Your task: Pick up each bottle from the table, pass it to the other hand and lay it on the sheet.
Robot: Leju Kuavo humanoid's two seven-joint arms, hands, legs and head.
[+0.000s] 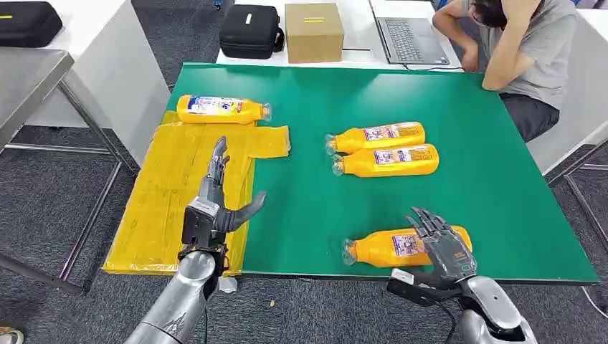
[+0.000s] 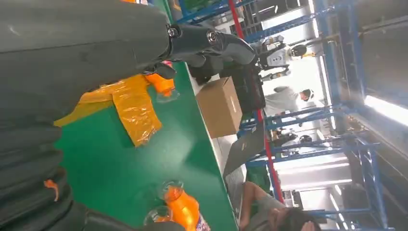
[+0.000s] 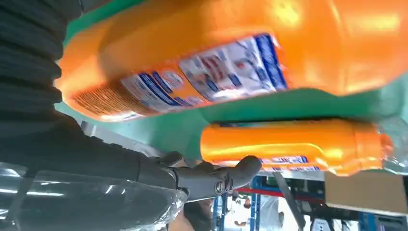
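Right hand (image 1: 443, 247) rests over the near bottle (image 1: 387, 248) on the green table (image 1: 502, 193), fingers spread, not gripping. Left hand (image 1: 215, 208) hovers open over the yellow sheet (image 1: 168, 208), where one bottle (image 1: 219, 110) already lies.

Person's head (image 1: 502, 11) cropped at frame top

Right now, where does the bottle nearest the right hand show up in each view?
Head view: nearest bottle lies at the table's near edge, under the right hand.
Left wrist view: not in it.
Right wrist view: nearest bottle looms large across the picture.
Shared landmark: green table.
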